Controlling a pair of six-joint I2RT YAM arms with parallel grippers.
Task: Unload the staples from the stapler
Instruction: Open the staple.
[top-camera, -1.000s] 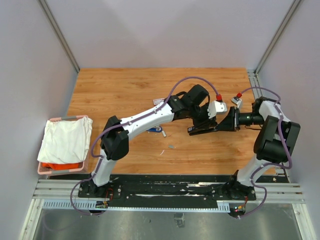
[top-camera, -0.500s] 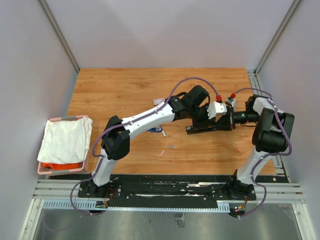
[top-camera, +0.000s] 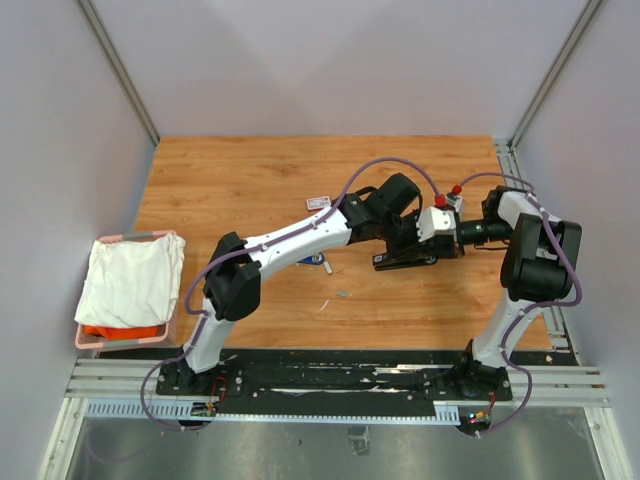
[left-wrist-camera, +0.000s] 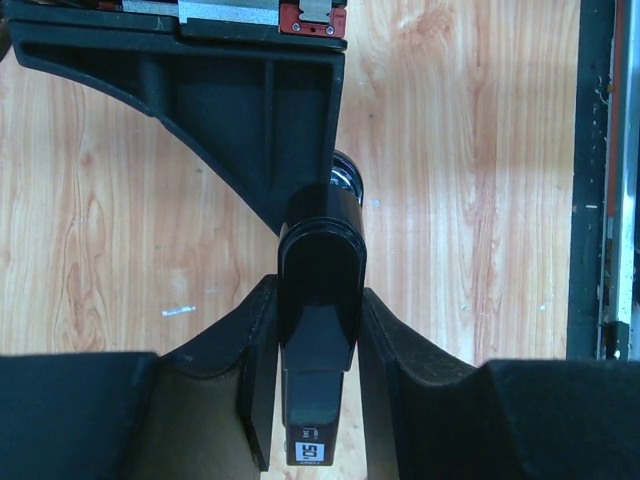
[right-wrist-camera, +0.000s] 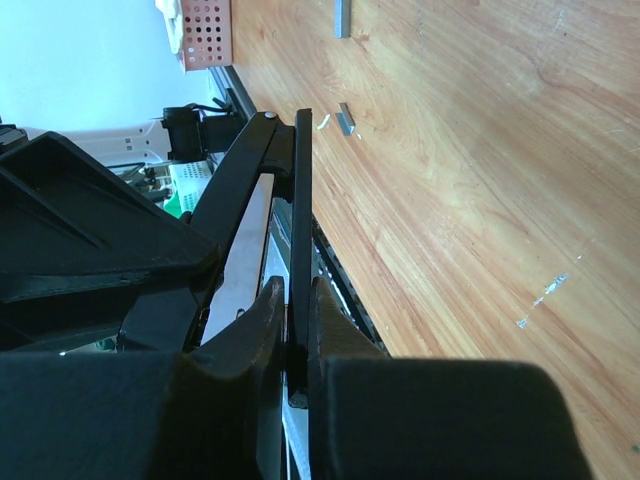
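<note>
The black stapler (top-camera: 398, 263) hangs well above the wooden table, right of centre. My left gripper (top-camera: 410, 246) is shut on its body; in the left wrist view the stapler (left-wrist-camera: 320, 250) sits tight between the two fingers, left gripper (left-wrist-camera: 318, 296). My right gripper (top-camera: 452, 240) meets it from the right. In the right wrist view, the right gripper (right-wrist-camera: 297, 295) is shut on a thin black plate of the stapler (right-wrist-camera: 300, 180). A short grey bar of staples (top-camera: 343, 294) lies on the table in front, and shows as staples (right-wrist-camera: 346, 118) in the right wrist view.
A small red-and-white flat box (top-camera: 318, 202) and a blue item (top-camera: 316, 260) lie beside the left forearm. A pink basket (top-camera: 90, 335) with white cloth stands at the left edge. A pale sliver (top-camera: 323, 304) lies near the staples. Grey walls enclose the table.
My right gripper has moved left to the stapler's end and closed on its thin black plate. The left gripper kept its hold, shifting slightly.
</note>
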